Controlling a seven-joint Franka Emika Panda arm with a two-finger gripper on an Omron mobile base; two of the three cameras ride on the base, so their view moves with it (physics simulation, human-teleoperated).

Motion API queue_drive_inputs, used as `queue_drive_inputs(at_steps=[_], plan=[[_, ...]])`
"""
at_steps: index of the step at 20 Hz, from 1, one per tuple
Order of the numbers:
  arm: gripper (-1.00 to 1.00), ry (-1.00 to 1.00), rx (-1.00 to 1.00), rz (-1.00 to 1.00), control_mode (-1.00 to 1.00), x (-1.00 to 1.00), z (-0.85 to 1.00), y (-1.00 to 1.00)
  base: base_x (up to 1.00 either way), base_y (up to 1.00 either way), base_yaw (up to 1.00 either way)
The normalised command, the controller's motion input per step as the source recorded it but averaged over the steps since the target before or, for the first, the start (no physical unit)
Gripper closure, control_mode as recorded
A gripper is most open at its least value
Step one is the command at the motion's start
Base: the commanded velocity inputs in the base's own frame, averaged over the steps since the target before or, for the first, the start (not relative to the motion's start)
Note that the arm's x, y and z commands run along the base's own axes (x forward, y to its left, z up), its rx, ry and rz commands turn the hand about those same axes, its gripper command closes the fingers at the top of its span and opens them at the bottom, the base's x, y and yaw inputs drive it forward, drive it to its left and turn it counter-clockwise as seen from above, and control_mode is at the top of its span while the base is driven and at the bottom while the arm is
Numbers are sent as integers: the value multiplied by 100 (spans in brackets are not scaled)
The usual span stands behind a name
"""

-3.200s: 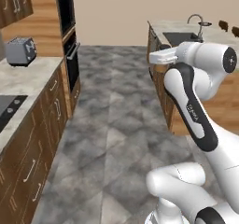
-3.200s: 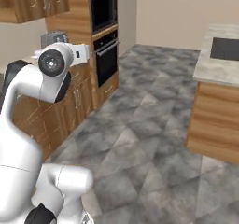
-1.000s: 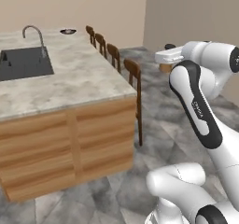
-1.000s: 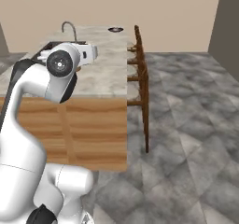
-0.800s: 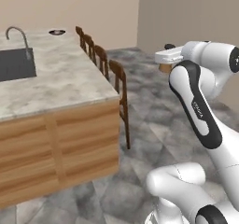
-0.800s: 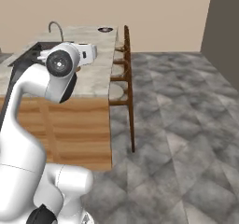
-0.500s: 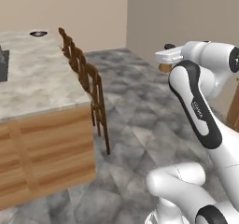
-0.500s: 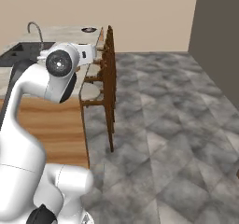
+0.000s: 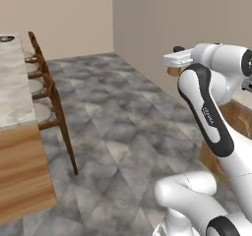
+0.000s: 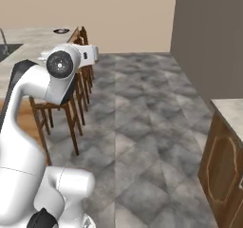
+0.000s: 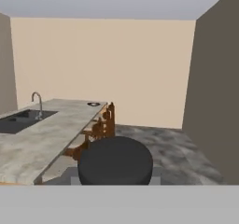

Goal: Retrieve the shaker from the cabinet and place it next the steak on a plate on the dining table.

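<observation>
Your pincer [image 9: 173, 66] holds the small tan wooden shaker with the dark cap [image 11: 115, 160], carried high over the grey floor. Well ahead, the small dark-rimmed round plate [image 11: 94, 104] sits on the beige marbled dining table [image 11: 42, 136]; its contents look too small to tell.

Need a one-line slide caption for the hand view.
Dark cap of the held shaker in the foreground; beyond it the dining table with sink, faucet and the far plate.
</observation>
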Motion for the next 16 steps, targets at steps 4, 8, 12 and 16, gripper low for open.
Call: queue_drive_inputs(at_steps=[4,8,12,16], plan=[[100,0,0,0,100,0,0,0,75,-71,-8],[100,0,0,0,100,0,0,0,100,3,-1],[100,0,0,0,100,0,0,0,100,40,0],[100,0,0,0,100,0,0,0,100,42,0]])
